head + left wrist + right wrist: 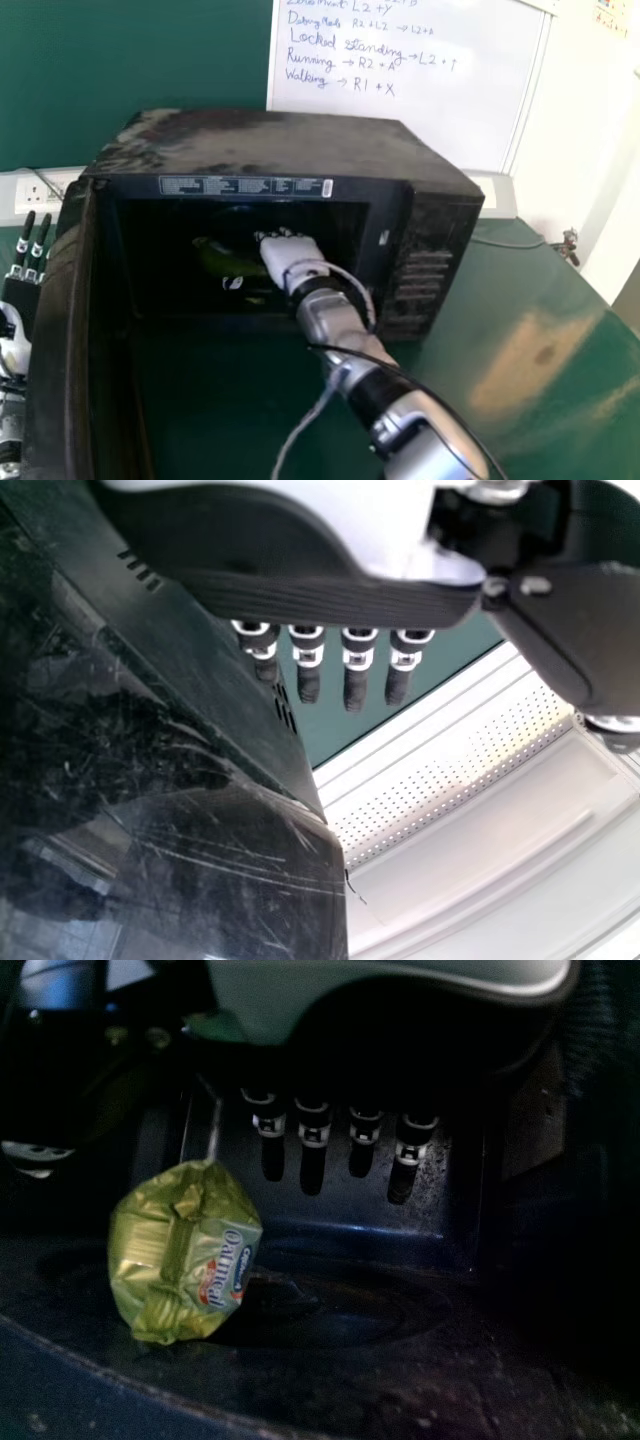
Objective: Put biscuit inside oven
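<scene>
The black oven (260, 143) stands with its door (62, 350) swung out on the left. My right hand (290, 256) reaches into the dark cavity; in the right wrist view the right hand (312, 1165) has its fingers straight. A green biscuit packet (215, 258) is inside, left of that hand. In the right wrist view the packet (180, 1250) rests on the cavity floor, apart from the fingers. Outside the door, at the far left, is my left hand (14, 345); the left wrist view shows the left hand (355, 685) open beside a scratched dark panel (170, 860).
The green table (545, 370) extends to the right of the oven. Behind it stands a whiteboard (420, 90) with handwriting. A wall socket (35, 192) is at the back left, and a cable (505, 243) lies at the back right.
</scene>
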`<action>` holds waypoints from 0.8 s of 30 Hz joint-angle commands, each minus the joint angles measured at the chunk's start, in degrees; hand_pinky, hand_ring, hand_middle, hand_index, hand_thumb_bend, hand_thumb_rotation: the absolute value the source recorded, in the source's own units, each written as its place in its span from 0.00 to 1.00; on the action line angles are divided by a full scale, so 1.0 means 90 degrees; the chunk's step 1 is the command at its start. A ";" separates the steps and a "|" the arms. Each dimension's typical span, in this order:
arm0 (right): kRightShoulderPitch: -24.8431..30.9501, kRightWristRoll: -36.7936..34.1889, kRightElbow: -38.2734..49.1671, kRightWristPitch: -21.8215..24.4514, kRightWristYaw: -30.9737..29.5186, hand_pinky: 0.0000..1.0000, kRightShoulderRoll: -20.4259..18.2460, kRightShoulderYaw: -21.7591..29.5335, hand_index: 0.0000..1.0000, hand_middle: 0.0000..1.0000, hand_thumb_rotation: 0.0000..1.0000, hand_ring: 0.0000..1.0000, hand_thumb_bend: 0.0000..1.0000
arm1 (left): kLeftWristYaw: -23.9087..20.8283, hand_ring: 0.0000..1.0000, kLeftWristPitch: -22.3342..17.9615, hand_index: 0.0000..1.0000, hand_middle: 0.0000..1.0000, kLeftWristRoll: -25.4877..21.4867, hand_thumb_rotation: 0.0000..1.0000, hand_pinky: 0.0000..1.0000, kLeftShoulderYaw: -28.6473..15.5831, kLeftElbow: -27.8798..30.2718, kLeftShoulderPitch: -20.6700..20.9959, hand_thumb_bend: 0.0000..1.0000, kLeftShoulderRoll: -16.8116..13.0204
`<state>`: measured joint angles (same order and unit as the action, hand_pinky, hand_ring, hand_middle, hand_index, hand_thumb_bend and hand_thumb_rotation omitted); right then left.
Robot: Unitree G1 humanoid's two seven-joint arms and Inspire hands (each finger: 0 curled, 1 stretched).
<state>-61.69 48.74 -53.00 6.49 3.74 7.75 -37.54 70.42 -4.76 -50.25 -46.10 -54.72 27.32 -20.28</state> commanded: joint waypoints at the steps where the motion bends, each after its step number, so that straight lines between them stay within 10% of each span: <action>1: 0.0292 -0.0006 0.0438 0.0040 -0.0021 0.88 0.0181 0.0072 0.98 0.95 0.78 0.92 1.00 | -0.0026 0.11 0.0048 0.80 0.38 0.0041 0.56 0.00 0.0025 -0.0334 -0.0419 0.33 0.0353; 16: 0.2364 -0.0121 0.3442 -0.0254 -0.0047 0.90 0.1205 0.0764 0.95 0.92 0.80 0.90 1.00 | 0.0061 0.11 0.0165 0.79 0.38 0.0039 0.53 0.00 0.0003 -0.0433 -0.0380 0.33 0.0281; 24: 0.3343 -0.0360 0.4005 -0.1555 0.1171 0.86 0.1536 0.1288 0.94 0.89 0.75 0.88 1.00 | 0.0000 0.10 0.0188 0.79 0.38 0.0043 0.53 0.00 0.0001 -0.0421 -0.0375 0.33 0.0279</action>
<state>-32.91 46.40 -17.79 -5.11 12.22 20.88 -27.01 70.51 -4.07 -49.91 -46.11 -55.42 27.45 -20.70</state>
